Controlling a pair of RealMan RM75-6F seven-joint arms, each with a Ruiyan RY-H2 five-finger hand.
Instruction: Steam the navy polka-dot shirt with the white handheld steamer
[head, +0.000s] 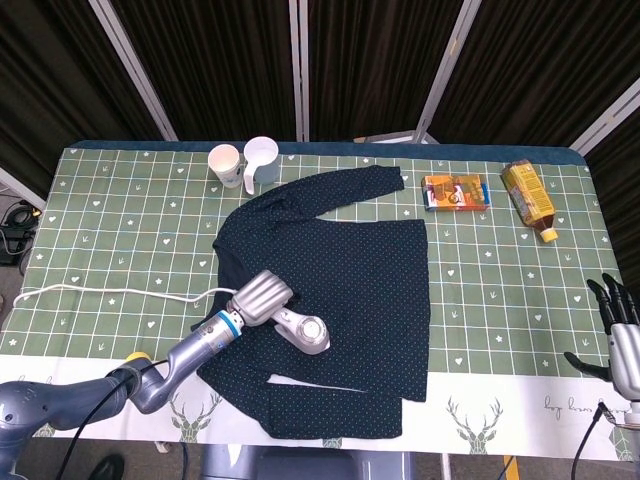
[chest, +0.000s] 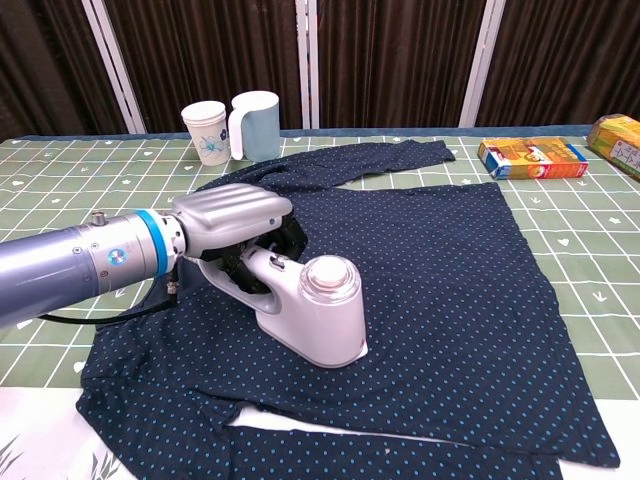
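Observation:
The navy polka-dot shirt (head: 350, 270) (chest: 450, 260) lies spread flat on the green checked table, one sleeve reaching toward the back. The white handheld steamer (head: 305, 331) (chest: 315, 318) stands on the shirt's lower left part. My left hand (head: 259, 297) (chest: 232, 215) grips its handle from the left, fingers wrapped around it. The steamer's white cord (head: 110, 291) trails left across the table. My right hand (head: 618, 335) hangs off the table's right edge, fingers apart and holding nothing; the chest view does not show it.
A paper cup (head: 226, 163) (chest: 205, 131) and a pale blue jug (head: 261, 160) (chest: 253, 125) stand at the back left, near the shirt's back sleeve. An orange box (head: 456, 191) (chest: 532, 157) and a yellow carton (head: 528, 196) (chest: 620, 140) lie at the back right.

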